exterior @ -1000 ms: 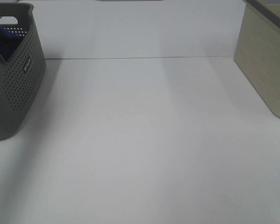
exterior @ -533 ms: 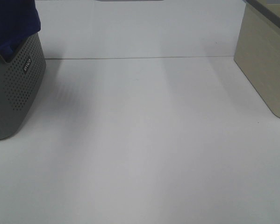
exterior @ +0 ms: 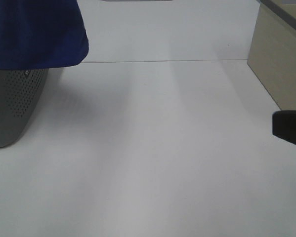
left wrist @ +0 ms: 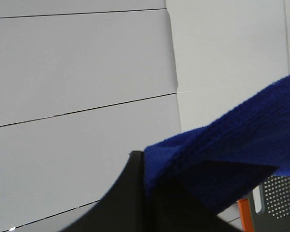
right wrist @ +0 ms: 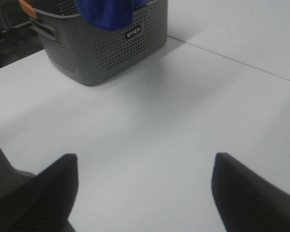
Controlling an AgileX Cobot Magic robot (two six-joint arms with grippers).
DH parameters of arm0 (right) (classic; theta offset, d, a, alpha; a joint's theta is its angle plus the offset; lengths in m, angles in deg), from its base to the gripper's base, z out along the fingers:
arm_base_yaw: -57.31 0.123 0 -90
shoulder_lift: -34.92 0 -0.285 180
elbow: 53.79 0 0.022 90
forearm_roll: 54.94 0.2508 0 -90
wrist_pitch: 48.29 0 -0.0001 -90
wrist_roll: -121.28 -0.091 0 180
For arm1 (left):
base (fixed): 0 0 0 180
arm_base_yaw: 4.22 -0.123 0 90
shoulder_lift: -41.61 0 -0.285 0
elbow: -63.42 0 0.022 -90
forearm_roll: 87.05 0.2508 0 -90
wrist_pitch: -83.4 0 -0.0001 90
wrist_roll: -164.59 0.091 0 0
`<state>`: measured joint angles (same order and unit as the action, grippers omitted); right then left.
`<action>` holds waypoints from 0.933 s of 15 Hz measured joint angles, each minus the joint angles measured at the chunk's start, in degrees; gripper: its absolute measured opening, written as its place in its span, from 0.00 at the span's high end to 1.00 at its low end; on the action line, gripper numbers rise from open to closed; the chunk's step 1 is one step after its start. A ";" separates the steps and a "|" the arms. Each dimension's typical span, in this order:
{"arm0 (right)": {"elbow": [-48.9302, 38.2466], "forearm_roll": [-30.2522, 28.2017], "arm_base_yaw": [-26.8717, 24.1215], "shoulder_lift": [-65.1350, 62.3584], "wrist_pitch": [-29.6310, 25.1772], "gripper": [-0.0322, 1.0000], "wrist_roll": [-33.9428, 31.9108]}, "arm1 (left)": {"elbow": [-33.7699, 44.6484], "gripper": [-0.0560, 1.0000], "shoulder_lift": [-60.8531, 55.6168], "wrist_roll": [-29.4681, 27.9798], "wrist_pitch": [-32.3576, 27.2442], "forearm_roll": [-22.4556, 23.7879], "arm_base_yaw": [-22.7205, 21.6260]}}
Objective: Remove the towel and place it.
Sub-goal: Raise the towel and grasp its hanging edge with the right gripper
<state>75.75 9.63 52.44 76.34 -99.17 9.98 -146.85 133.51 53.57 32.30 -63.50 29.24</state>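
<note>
The royal-blue towel [exterior: 36, 34] hangs bunched in the air above the grey perforated basket [exterior: 12, 103] at the far left, covering its top rim. In the left wrist view my left gripper [left wrist: 149, 181] is shut on a fold of the towel [left wrist: 232, 150]; this gripper is above the frame in the exterior view. A dark finger [exterior: 288, 128] of my right gripper shows at the right edge, high over the table. In the right wrist view my right gripper [right wrist: 145, 193] is open and empty, facing the basket [right wrist: 106, 43] and towel [right wrist: 108, 12] from far across the table.
A beige box [exterior: 281, 64] stands at the back right, close to my right gripper. The white table [exterior: 152, 148] runs between basket and box. The basket has an orange handle [right wrist: 27, 8]. A white wall closes the back.
The towel has risen out of the basket and swung rightward over its rim. My right gripper has come into the exterior view at the right edge.
</note>
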 joint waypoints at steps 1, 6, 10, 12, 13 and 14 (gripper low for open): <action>0.00 4.81 0.00 5.67 0.00 0.25 6.99 | 0.23 0.95 0.00 0.00 -1.49 0.11 1.03; 0.00 33.00 0.00 32.89 -5.56 0.25 42.46 | 0.46 0.95 -0.29 1.72 -2.35 0.00 9.28; 4.07 34.38 0.29 46.52 -12.43 0.22 50.53 | 0.57 0.95 -0.29 4.07 -1.78 -0.57 11.63; 8.48 34.78 3.90 50.65 -12.55 0.22 51.57 | 0.57 0.95 -0.17 4.07 -0.57 -1.43 11.63; 10.94 34.89 6.76 52.54 -12.32 0.22 51.85 | 0.57 0.95 -0.11 4.07 0.57 -2.35 11.63; 13.92 34.89 9.97 54.43 -11.46 0.22 52.25 | 0.57 0.95 -0.11 4.07 1.49 -3.09 11.63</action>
<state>89.68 44.52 62.41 130.77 -110.63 62.23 -146.27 133.40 57.64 33.79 -66.60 40.87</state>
